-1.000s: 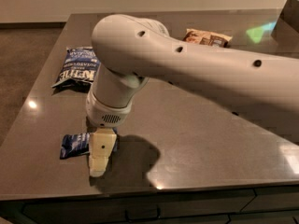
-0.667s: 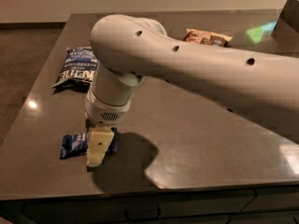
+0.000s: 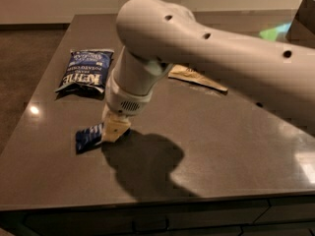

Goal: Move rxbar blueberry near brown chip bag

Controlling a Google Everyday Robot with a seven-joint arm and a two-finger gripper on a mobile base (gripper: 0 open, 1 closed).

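The rxbar blueberry [image 3: 88, 135], a small dark blue wrapper, is at the front left of the dark table. My gripper [image 3: 114, 130] is at the bar's right end, closing on it just above the tabletop. The brown chip bag [image 3: 197, 77] lies further back, right of centre. Only its cream lower part shows under my arm [image 3: 206, 48]; the rest is hidden.
A larger blue Kettle chip bag [image 3: 86, 70] lies at the back left, beyond the bar. The table's [image 3: 231, 146] front edge runs close below the gripper's shadow, and its left edge is near the bar.
The gripper has moved back and right, away from the front edge, and the bar has moved with it. My arm has risen, covering the brown bag's top and exposing its cream part.
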